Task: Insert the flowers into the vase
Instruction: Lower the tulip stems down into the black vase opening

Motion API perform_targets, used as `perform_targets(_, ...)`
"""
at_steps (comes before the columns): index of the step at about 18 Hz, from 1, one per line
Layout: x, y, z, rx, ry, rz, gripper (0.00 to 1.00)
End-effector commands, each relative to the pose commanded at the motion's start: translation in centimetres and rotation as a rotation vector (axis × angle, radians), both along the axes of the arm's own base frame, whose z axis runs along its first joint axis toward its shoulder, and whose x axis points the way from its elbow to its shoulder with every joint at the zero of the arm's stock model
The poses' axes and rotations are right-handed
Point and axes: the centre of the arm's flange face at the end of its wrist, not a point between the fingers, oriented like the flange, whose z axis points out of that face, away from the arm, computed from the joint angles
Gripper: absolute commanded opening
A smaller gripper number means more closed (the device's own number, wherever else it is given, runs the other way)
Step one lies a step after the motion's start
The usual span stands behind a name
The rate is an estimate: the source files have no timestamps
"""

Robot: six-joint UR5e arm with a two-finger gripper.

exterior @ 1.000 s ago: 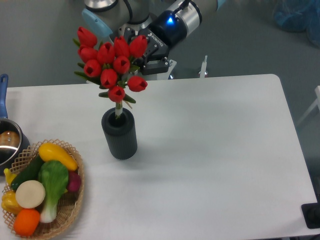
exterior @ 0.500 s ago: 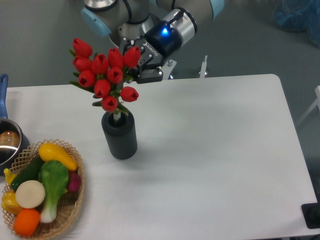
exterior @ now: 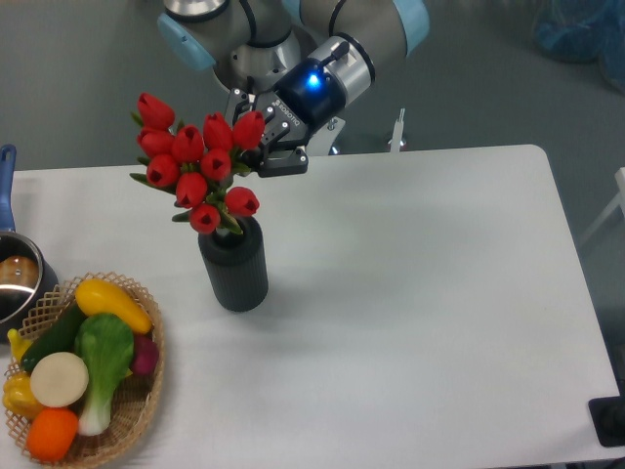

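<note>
The flowers (exterior: 191,172), a bunch of red tulips with green leaves, lean to the left above the vase (exterior: 235,275). Their stems go down into its round mouth, and the lowest blooms sit just over the rim. The vase is a dark ribbed cylinder standing upright on the white table (exterior: 410,293), left of centre. My gripper (exterior: 256,156) reaches in from the back right and is shut on the flowers behind the blooms. The tulips mostly hide its fingertips.
A wicker basket (exterior: 150,391) of vegetables sits at the front left corner. A metal pot (exterior: 14,284) with a blue handle stands at the left edge. The arm's base rises behind the table's far edge.
The gripper and the flowers have moved down and to the left. The stems have sunk deeper into the vase, and the lowest blooms now reach its rim.
</note>
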Motion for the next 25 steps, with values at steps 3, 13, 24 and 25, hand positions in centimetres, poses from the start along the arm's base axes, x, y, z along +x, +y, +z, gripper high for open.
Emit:
perform_targets(3,0.0,0.2,-0.7,-0.016,0.009,-0.005,0.08)
perform_targets(13,0.1,1.2,-3.9,-0.033,0.061,-0.05,0.11)
perform_targets(24,1.4,0.6,-7.2,-0.089,0.096,-0.074,0.18)
perform_targets(25,1.5,0.5,-7.4,-0.096,0.095,-0.075,0.19)
